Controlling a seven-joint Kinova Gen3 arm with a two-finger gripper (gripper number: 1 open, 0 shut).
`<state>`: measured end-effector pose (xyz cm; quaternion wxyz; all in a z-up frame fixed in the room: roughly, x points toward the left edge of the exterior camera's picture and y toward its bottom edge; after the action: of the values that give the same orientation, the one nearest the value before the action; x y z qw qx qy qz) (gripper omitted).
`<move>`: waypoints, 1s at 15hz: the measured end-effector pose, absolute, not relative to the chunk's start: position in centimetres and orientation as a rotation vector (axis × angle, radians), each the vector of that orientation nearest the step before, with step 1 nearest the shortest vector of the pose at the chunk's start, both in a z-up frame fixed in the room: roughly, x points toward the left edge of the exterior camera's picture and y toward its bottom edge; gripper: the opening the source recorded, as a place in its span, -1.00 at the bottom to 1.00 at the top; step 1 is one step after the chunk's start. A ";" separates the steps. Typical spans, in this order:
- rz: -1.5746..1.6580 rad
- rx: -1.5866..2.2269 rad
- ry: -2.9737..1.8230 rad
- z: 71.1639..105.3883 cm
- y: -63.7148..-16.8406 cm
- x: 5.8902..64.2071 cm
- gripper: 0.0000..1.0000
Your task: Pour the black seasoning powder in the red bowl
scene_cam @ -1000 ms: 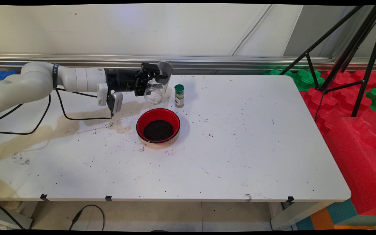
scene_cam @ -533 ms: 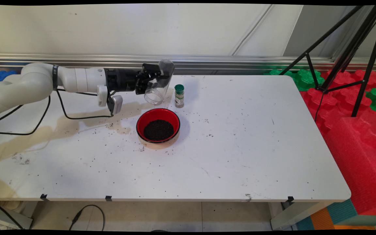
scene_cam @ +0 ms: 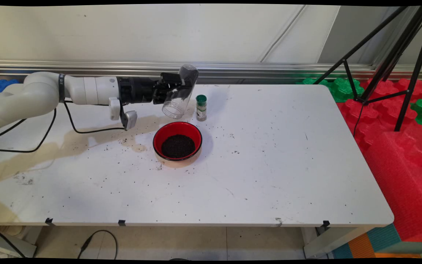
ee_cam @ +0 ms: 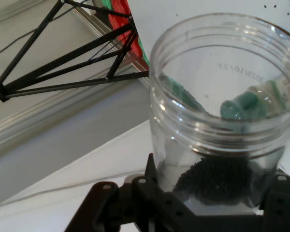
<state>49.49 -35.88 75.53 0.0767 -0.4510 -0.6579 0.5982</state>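
Gripper (scene_cam: pixel 176 87) on my arm is clamped around a clear plastic screw-top jar (scene_cam: pixel 180 92), holding it in the air above the far side of the white table (scene_cam: pixel 269 165). From the main view I can see the jar is tipped over, open mouth pointing down and toward the camera, base up toward the wall. It still has some dark grains in it. In the hand view the jar (ee_cam: pixel 222 106) fills most of the shot with its threaded rim facing up in the picture.

Just in front of the jar's mouth sits a red bowl with a red inside, full of dark grains (scene_cam: pixel 177 141). A small spice bottle with a green cap (scene_cam: pixel 201 107) stands upright just right of the jar. Dark grains are scattered around the tabletop. Black tripod legs (scene_cam: pixel 390 58) stand off the far right corner.
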 end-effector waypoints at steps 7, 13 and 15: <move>1.839 -1.432 -1.916 75.7 -35.6 49.3 -1.00; 1.884 -1.506 -1.861 75.9 -35.4 49.0 -1.00; 1.895 -1.524 -1.847 75.9 -35.3 49.0 -1.00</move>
<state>48.99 -35.34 75.92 0.0438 -0.4986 -0.6043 0.6199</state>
